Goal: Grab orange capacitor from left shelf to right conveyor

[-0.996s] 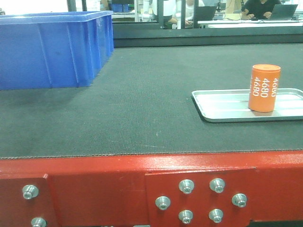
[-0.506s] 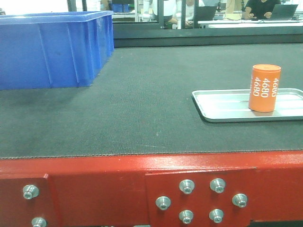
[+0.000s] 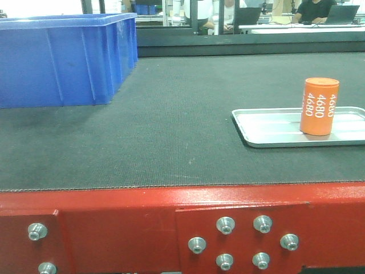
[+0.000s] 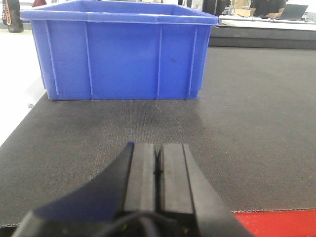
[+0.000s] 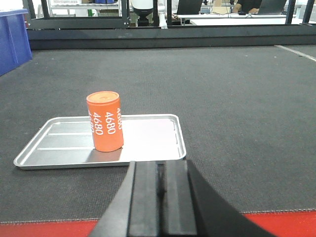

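Observation:
The orange capacitor [image 3: 319,107] [image 5: 104,121], printed with white "4680", stands upright in a shallow silver tray [image 3: 268,128] [image 5: 148,140] on the right conveyor's dark grey belt [image 3: 171,131] [image 5: 237,98]. The belt's red frame edge [image 3: 114,220] runs along the front with silver bolts. My right gripper [image 5: 160,165] is shut and empty, in front of the belt's red frame edge, to the right of the capacitor. My left gripper [image 4: 158,146] is shut and empty in front of the belt, facing the blue bin. The left shelf is out of view.
A large blue plastic bin [image 3: 63,57] [image 4: 121,49] stands on the belt at the far left. Beyond the belt's far edge are black frame posts and desks with people at laptops [image 3: 311,8].

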Controlling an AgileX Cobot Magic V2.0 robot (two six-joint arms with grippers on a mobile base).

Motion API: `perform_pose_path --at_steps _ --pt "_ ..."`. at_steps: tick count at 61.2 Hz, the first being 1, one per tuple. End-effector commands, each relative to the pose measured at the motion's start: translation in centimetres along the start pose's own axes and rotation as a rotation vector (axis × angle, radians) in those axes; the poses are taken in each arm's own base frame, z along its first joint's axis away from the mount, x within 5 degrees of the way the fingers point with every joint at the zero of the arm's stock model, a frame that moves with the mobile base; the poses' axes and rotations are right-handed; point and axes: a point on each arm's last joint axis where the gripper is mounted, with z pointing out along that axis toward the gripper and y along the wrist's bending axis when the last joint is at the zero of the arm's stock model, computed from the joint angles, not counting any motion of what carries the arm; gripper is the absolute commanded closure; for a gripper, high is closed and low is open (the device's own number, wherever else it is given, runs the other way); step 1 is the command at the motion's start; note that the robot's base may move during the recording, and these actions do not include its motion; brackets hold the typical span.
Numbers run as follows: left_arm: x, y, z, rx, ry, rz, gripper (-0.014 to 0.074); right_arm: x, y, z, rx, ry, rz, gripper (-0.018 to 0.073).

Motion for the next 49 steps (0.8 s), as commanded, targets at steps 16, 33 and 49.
perform_pose_path --at_steps 16,33,49 --pt "-1.05 -0.02 -0.16 0.003 -0.107 -0.003 0.0723 -0.99 -0.01 -0.17 0.004 -0.101 -0.006 0.0504" --pt "-1.05 -0.02 -0.16 0.003 -0.107 -0.003 0.0723 -0.99 -0.01 -0.17 0.004 -0.101 -0.006 0.0504" --pt "-1.05 -0.02 -0.16 0.003 -0.107 -0.003 0.0723 -0.99 -0.01 -0.17 0.004 -0.101 -0.006 0.0504"
